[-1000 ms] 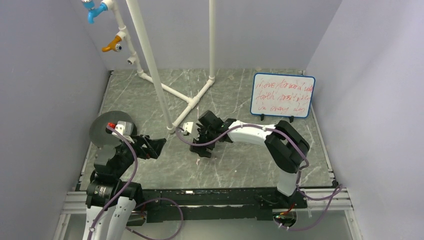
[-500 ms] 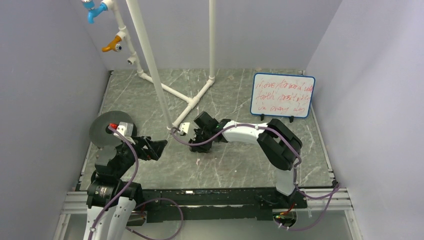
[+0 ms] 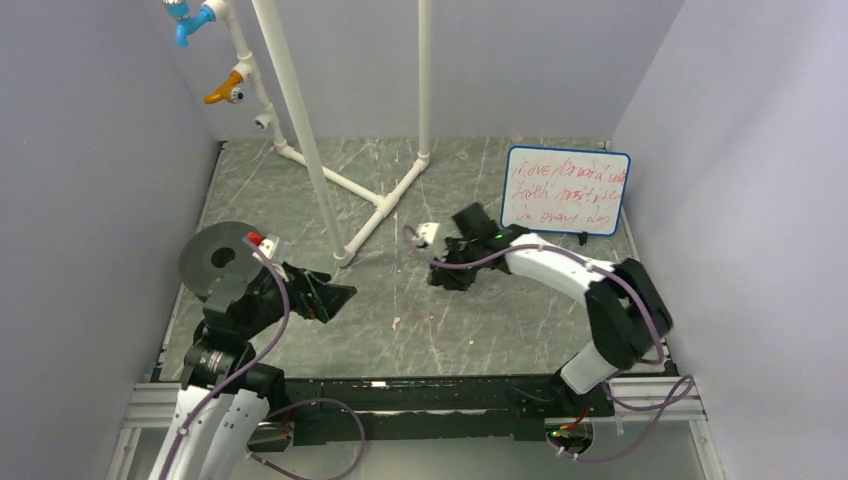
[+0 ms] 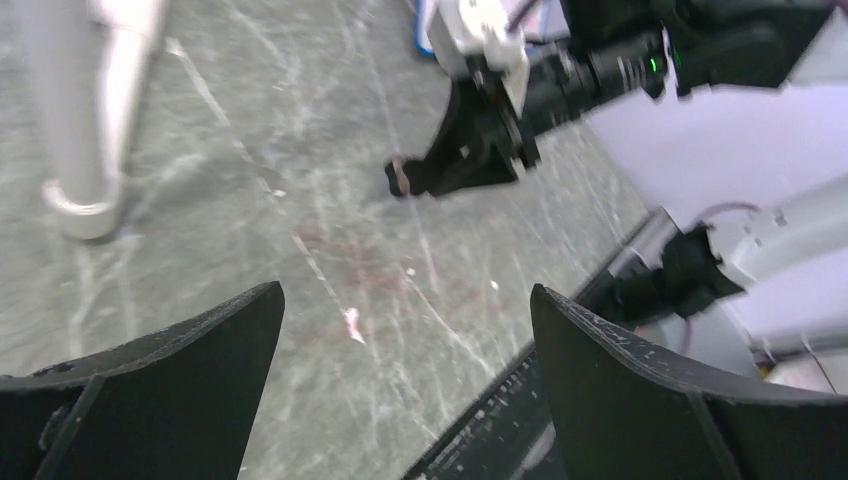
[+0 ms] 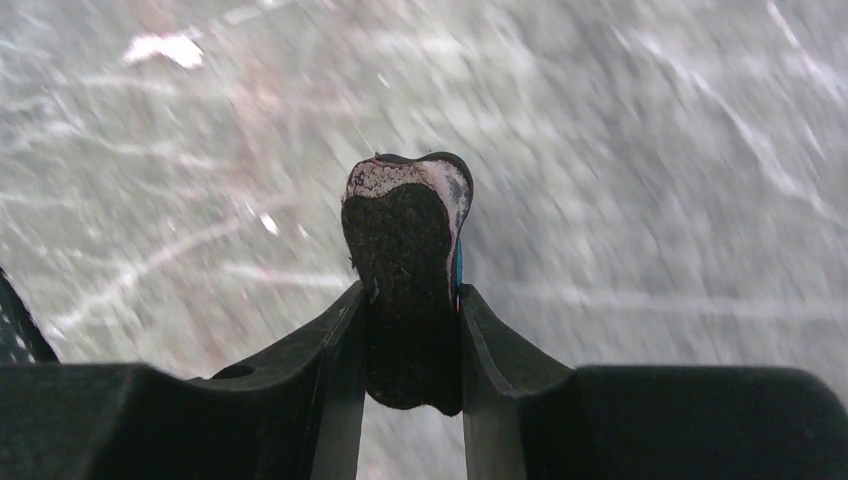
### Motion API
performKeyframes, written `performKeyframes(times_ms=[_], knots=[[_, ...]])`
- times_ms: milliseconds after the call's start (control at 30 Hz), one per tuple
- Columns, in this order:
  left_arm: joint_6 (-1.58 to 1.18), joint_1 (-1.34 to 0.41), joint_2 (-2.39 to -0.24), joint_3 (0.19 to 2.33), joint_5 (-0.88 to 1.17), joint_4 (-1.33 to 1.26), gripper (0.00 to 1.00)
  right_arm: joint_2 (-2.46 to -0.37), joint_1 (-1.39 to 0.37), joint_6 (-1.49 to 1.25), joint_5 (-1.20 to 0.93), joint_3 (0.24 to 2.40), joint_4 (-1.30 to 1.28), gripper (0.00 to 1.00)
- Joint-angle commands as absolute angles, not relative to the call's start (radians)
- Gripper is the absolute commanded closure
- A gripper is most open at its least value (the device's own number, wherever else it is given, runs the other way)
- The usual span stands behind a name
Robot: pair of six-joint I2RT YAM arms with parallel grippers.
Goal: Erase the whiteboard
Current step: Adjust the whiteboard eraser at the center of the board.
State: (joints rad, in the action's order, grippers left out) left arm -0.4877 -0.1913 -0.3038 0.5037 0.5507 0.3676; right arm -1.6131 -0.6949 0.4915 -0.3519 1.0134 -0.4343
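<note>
Pinches a dark felt eraser pad (image 5: 405, 225), whitish and pink-stained at its top edge with a sliver of blue down one side, between the two fingers of the right end effector (image 3: 452, 274). Jaws drawn in narrow on the pad, which stands proud of the fingertips. Directly beneath that end effector, only bare grey marbled stone tabletop (image 3: 500, 330), blurred in the wrist view. Cannot tell whether the pad touches it.

Finds the small rectangular white whiteboard with a thin blue rim (image 3: 565, 190) beyond and to the right of the right end effector, near it but apart. Stands propped on a thin black wire easel (image 3: 523, 236) toward the back of the tabletop, leaning back slightly. Carries three lines of red handwriting across its face.

Keeps nothing in the left end effector (image 4: 405, 330), with its black fingers (image 4: 200, 340) spread wide. Ahead of it and well apart, the right end effector with its pad. Ahead and to its left, the foot of a white plastic pipe frame (image 3: 385, 200). Just in front of those open fingers, a small pale fleck (image 4: 352, 322) on the stone.
</note>
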Motion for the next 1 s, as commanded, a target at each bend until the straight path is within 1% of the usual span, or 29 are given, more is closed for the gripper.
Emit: performKeyframes(times_ms=[0, 67, 167, 233, 333, 500, 533, 567, 667, 767, 833, 967], knots=[[-0.497, -0.386, -0.399, 0.523, 0.492, 0.240, 0.00, -1.478, -0.542, 0.548, -0.401, 0.935, -0.566, 0.74], [-0.471, -0.530, -0.465, 0.551, 0.386, 0.225, 0.01, -1.433, -0.459, 0.568, -0.420, 0.909, -0.594, 0.74], [-0.413, -0.723, -0.574, 0.603, 0.234, 0.212, 0.00, -1.409, -0.416, 0.619, -0.431, 0.876, -0.647, 0.73], [-0.400, -0.797, -0.640, 0.628, 0.190, 0.180, 0.01, -1.409, -0.415, 0.646, -0.412, 0.840, -0.661, 0.72], [-0.396, -0.867, -0.730, 0.638, 0.182, 0.110, 0.01, -1.423, -0.407, 0.662, -0.371, 0.794, -0.656, 0.72], [-0.401, -0.911, -0.819, 0.590, 0.171, 0.010, 0.01, -1.453, -0.385, 0.671, -0.508, 0.810, -0.716, 0.68], [-0.403, -0.912, -0.827, 0.577, 0.177, -0.015, 0.01, -1.456, -0.385, 0.664, -0.520, 0.819, -0.724, 0.65], [-0.409, -0.914, -0.831, 0.563, 0.175, -0.031, 0.01, -1.461, -0.383, 0.663, -0.537, 0.830, -0.735, 0.61], [-0.418, -0.915, -0.828, 0.524, 0.171, -0.061, 0.01, -1.471, -0.379, 0.691, -0.646, 0.868, -0.810, 0.43], [-0.428, -0.915, -0.821, 0.485, 0.171, -0.093, 0.01, -1.485, -0.379, 0.740, -0.731, 0.905, -0.881, 0.35], [-0.438, -0.914, -0.830, 0.467, 0.172, -0.109, 0.01, -1.497, -0.378, 0.737, -0.748, 0.919, -0.887, 0.33], [-0.445, -0.918, -0.857, 0.452, 0.189, -0.133, 0.01, -1.533, -0.378, 0.789, -0.778, 0.961, -0.961, 0.34]])
